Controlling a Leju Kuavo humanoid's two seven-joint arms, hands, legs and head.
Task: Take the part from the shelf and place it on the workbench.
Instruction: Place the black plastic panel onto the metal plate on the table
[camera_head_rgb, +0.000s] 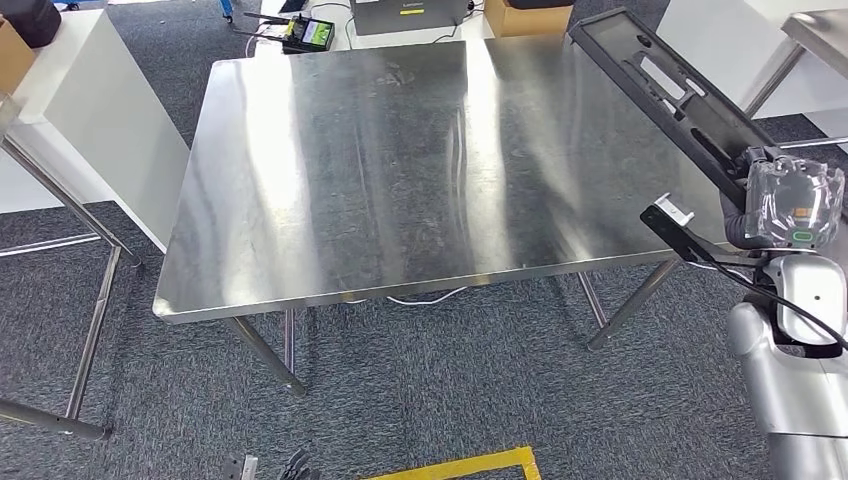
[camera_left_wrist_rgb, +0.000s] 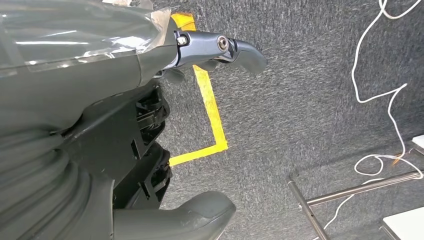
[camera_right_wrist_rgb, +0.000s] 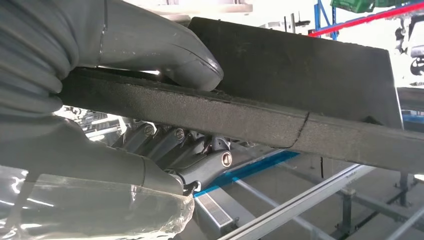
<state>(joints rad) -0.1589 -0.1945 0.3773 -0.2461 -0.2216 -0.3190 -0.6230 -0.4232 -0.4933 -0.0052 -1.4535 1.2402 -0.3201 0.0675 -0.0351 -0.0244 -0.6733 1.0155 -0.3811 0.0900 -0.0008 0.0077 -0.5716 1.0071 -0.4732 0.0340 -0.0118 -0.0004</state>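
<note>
Right hand (camera_right_wrist_rgb: 125, 115) holds the black part (camera_head_rgb: 672, 92) over the workbench's right edge.
The part is a long, flat, matte-black panel with moulded cut-outs and a foam-like rim, tilted, reaching from the hand toward the steel workbench's (camera_head_rgb: 380, 170) far right corner. The left hand (camera_left_wrist_rgb: 150, 125) hangs over the carpet holding nothing, fingers loosely apart.

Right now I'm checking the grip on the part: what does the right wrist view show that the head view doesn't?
Right wrist view alone: the thumb pressed on the black part's underside, the fingers on top. Head view alone: the steel workbench and the part reaching over its right corner. Both: the right hand holding the part.
</note>
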